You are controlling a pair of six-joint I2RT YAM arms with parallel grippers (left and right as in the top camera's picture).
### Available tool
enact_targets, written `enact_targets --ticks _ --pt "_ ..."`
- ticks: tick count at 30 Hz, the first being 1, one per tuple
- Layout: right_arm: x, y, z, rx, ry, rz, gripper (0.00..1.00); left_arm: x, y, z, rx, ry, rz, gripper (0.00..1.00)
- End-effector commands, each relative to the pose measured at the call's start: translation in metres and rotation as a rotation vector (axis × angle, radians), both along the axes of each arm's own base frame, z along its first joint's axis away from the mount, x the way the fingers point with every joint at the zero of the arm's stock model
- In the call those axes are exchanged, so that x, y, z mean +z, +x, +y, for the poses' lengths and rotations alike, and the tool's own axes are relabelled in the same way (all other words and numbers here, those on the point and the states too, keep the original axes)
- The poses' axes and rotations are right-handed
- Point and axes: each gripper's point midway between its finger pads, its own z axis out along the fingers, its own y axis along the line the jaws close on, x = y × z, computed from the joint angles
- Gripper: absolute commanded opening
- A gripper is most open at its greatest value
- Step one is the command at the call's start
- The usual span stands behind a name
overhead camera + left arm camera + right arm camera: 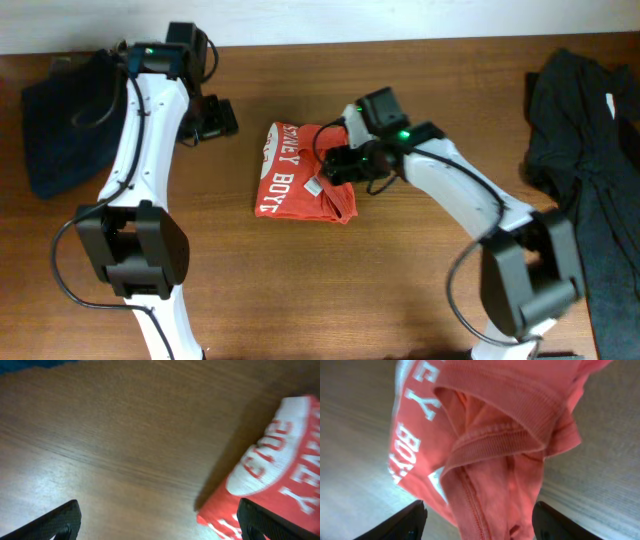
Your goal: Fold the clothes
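A folded red T-shirt (300, 175) with white lettering lies mid-table. My right gripper (345, 165) is open at the shirt's right edge; in the right wrist view its fingers (477, 522) straddle the bunched red fabric (490, 460), apart from it on both sides. My left gripper (215, 120) is open and empty over bare wood to the left of the shirt. In the left wrist view its fingers (160, 522) are wide apart, with the shirt's corner (275, 475) by the right finger.
A dark navy garment (65, 120) lies at the far left of the table. A black garment pile (595, 150) lies at the right edge. Bare wood (330, 290) stretches along the front.
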Motion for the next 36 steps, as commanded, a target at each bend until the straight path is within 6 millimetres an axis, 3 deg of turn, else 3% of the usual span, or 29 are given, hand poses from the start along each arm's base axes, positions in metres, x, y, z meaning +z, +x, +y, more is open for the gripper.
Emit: enact_targets --ticks 1,4,8,14,23,28,36 --pt "0.014 0.015 0.006 -0.045 -0.067 -0.055 0.7 -0.02 -0.009 0.007 0.02 0.029 0.04 0.99" --pt "0.019 0.015 0.012 -0.053 -0.049 -0.055 0.62 -0.041 -0.013 0.006 0.025 0.02 0.059 0.99" --pt "0.019 0.012 0.019 -0.039 -0.049 -0.061 0.63 -0.068 -0.021 -0.001 0.068 -0.025 0.082 0.99" --pt "0.012 0.012 0.02 -0.097 -0.123 -0.082 0.64 -0.091 -0.039 -0.005 0.075 -0.049 0.142 0.99" --pt "-0.005 0.015 0.021 -0.179 -0.15 -0.055 0.63 -0.096 -0.043 -0.005 0.074 -0.047 0.153 0.99" --pt "-0.016 0.012 0.025 -0.167 -0.164 -0.038 0.53 -0.097 -0.041 -0.006 0.073 -0.048 0.147 0.99" --pt "-0.016 0.007 0.032 -0.152 -0.184 -0.058 0.48 -0.097 -0.039 -0.006 0.073 -0.05 0.136 0.99"
